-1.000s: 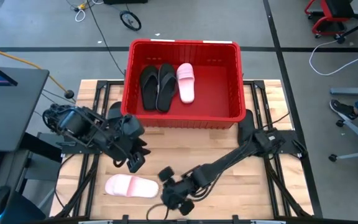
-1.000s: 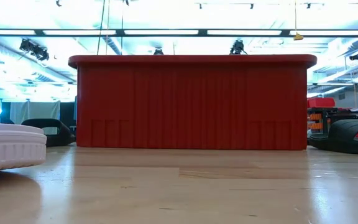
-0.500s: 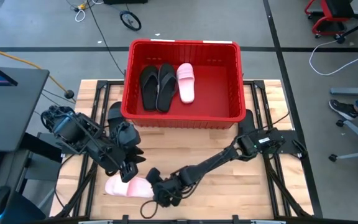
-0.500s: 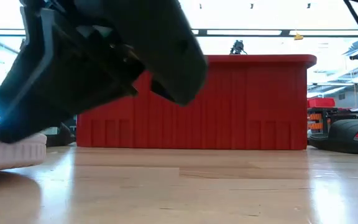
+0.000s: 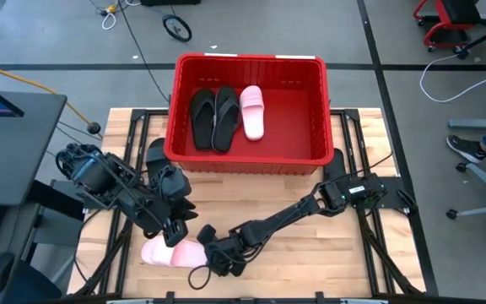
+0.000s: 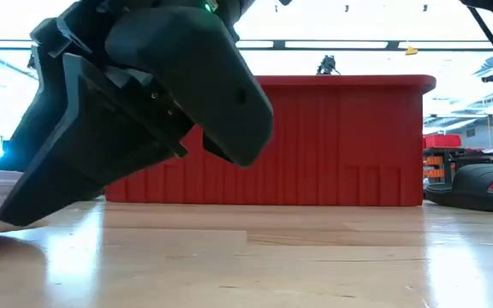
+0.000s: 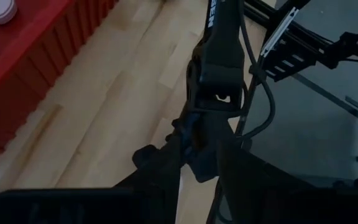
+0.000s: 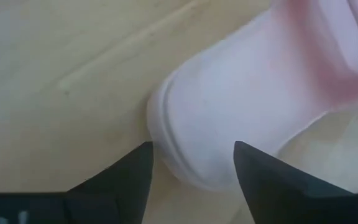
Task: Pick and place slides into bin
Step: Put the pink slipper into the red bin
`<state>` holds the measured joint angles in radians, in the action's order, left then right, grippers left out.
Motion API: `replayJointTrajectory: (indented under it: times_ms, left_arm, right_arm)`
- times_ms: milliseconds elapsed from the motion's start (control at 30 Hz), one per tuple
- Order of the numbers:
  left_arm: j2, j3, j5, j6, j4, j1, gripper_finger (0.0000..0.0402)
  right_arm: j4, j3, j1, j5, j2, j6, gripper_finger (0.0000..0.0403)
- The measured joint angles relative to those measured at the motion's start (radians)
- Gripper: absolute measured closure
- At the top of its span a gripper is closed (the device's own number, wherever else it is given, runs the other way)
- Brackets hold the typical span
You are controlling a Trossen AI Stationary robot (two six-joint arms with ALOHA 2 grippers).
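The pink slide (image 5: 169,252) lies at the lower left of the table. The right gripper (image 8: 191,163) is open around its end. It should go lower, then squeeze. The left gripper (image 5: 178,226) hangs close; its fingers are part open.

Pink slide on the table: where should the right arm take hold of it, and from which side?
Probably at the rounded end of the pink slide, across its sole edges. It lies flat on the table, that end faces the open right end effector, and the strap sits farther back. The left end effector hangs beside the slide.
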<state>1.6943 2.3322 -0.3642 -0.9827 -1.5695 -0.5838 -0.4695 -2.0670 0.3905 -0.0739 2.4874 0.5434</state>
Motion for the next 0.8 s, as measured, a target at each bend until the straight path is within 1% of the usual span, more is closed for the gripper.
replayJointTrajectory:
  times_ms: [100, 233, 333, 467, 500, 533, 633, 700, 800]
  left_arm:
    - [0.000, 0.000, -0.001, 0.001, 0.000, 0.000, 0.0290]
    - [0.000, 0.000, -0.001, 0.006, 0.000, 0.000, 0.0290]
    - [0.000, 0.000, -0.004, 0.006, 0.000, 0.000, 0.0290]
    - [0.000, 0.000, -0.014, 0.006, 0.000, 0.000, 0.0292]
    - [0.000, 0.000, -0.016, 0.006, 0.001, 0.000, 0.0293]
    - [0.000, 0.000, -0.016, 0.006, 0.000, 0.000, 0.0294]
    - [0.000, 0.000, -0.017, 0.006, 0.001, 0.000, 0.0296]
    - [0.000, 0.000, -0.024, 0.006, 0.000, 0.000, 0.0296]
    - [0.000, 0.000, -0.032, 0.006, 0.001, 0.000, 0.0297]
  right_arm:
    - [0.004, 0.000, 0.000, 0.036, 0.000, 0.001, 0.0200]
    - [0.015, 0.000, 0.000, 0.084, 0.009, 0.000, 0.0250]
    - [0.018, 0.000, -0.002, 0.087, 0.017, 0.000, 0.0294]
    - [0.022, 0.000, -0.004, 0.086, 0.019, -0.014, 0.0369]
    - [0.024, 0.000, -0.004, 0.086, 0.019, -0.026, 0.0382]
    - [0.024, 0.000, -0.004, 0.086, 0.019, -0.042, 0.0388]
    - [0.018, 0.000, -0.003, 0.085, 0.010, -0.112, 0.0385]
    - [-0.006, 0.000, 0.000, 0.085, -0.007, -0.163, 0.0392]
    - [-0.029, 0.000, 0.011, 0.112, -0.043, -0.253, 0.0394]
